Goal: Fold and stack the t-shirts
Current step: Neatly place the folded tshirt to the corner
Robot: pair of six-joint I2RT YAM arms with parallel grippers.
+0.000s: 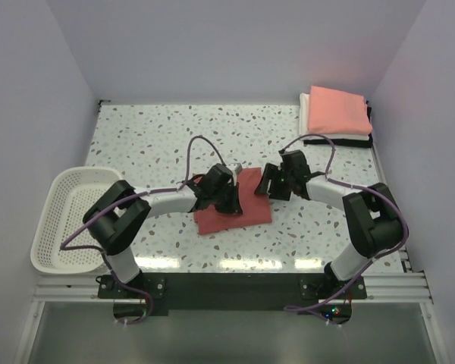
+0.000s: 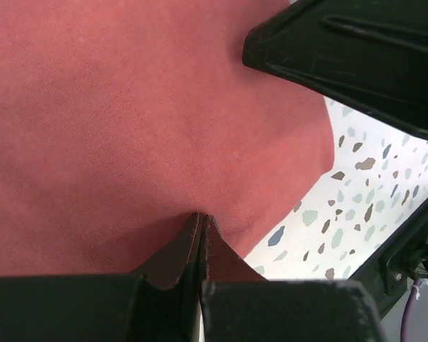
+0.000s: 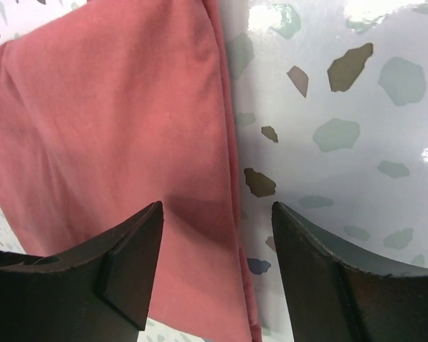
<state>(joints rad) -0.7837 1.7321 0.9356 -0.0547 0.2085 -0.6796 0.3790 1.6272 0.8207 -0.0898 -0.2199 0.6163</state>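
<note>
Now, on your terrazzo table [image 1: 152, 136] the brick-red t-shirt [image 1: 250, 208] lies folded in the middle, well apart from the folded stack [image 1: 337, 112] in the far right corner. Your left gripper [image 2: 202, 217] is closed and pinches its cloth, probably to lift it. Your right gripper [image 3: 217, 214] stands open astride its edge, ready to grasp.

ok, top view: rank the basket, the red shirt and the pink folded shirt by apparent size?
1. white mesh basket: clearly largest.
2. brick-red shirt: partly hidden from view.
3. salmon-pink folded shirt: looks smallest, but it lies farther from the camera, so its gap to the red one is unsure.
</note>
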